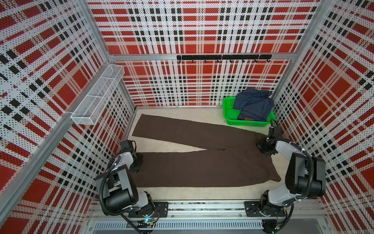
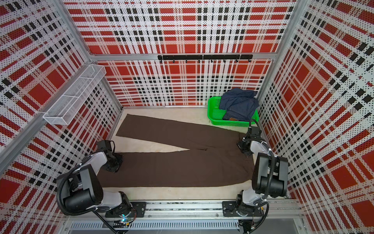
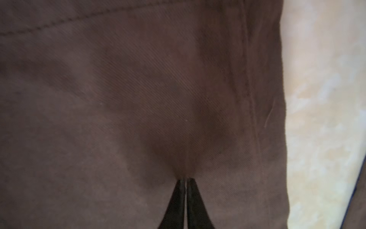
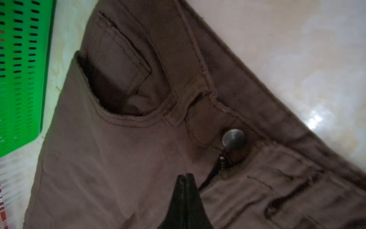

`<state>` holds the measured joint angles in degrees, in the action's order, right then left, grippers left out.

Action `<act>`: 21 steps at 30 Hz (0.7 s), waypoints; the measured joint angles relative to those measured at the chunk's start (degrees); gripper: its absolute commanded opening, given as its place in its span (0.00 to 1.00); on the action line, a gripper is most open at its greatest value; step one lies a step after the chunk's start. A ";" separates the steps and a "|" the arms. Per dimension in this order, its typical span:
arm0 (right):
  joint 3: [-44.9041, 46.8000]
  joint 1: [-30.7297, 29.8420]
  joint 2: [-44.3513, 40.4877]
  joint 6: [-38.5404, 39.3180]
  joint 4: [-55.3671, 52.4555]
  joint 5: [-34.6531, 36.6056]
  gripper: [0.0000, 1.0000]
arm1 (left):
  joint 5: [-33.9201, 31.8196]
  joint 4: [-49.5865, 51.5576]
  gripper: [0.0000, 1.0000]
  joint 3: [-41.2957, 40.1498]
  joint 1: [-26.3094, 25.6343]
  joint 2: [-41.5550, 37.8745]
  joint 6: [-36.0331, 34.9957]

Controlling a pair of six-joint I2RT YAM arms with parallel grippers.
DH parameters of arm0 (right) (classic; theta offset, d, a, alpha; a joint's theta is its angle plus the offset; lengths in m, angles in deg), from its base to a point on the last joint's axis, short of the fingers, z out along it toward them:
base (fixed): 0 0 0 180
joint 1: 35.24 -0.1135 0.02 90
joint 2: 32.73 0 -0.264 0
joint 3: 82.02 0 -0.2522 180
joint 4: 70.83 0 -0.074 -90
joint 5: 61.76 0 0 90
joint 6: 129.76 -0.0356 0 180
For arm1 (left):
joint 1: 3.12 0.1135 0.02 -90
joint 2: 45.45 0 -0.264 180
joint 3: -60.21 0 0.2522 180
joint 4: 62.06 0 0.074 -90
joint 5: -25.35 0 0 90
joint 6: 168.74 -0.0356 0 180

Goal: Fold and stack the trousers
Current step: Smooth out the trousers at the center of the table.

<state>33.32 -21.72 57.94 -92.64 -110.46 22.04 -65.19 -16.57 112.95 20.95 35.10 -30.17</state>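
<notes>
- Well, nearest: the left gripper (image 3: 186, 179) sits on the near leg of the trousers (image 1: 202, 168), close to the hem at the left. Jaws are closed on a small pinch of cloth, which puckers toward the tips.
- Risk here, I think: the pinch is thin, maybe top layer only. If lifted, the cloth can slip out or the layers separate, and the fold gets crooked.
- Farther, at the right: the right gripper (image 4: 186, 174) is at the waist, beside the fly and near the button (image 4: 233, 137). Jaws are shut together, tips at the cloth, but I cannot tell that it holds anything. If not, only one end rises & the rest drags on the table (image 1: 182, 194).
- Orientation: the trousers lie flat, front up, long axis left-right, waist to the right, hems to the left. Legs open in a V, far leg slanting far-left.
- Farthest, far-right corner: green basket (image 1: 228, 113) w/ blue jeans (image 1: 253, 103), near the waist, not touching. A wide swing could hit it.
</notes>
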 measured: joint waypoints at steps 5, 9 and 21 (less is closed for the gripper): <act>0.09 0.79 4.50 0.33 3.26 -0.39 0.00 | -0.37 -2.01 0.04 -0.52 -0.35 1.18 -1.05; 0.09 3.37 5.38 1.03 4.98 -0.87 0.00 | -1.25 -3.48 0.03 -0.24 -0.37 2.08 -1.51; -5.86 8.31 9.73 8.59 4.94 -4.33 0.30 | 0.44 -5.97 0.34 2.03 -0.74 4.55 -3.61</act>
<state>27.47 -13.42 67.67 -84.05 -105.52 17.71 -64.75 -22.54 114.99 20.21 39.65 -33.77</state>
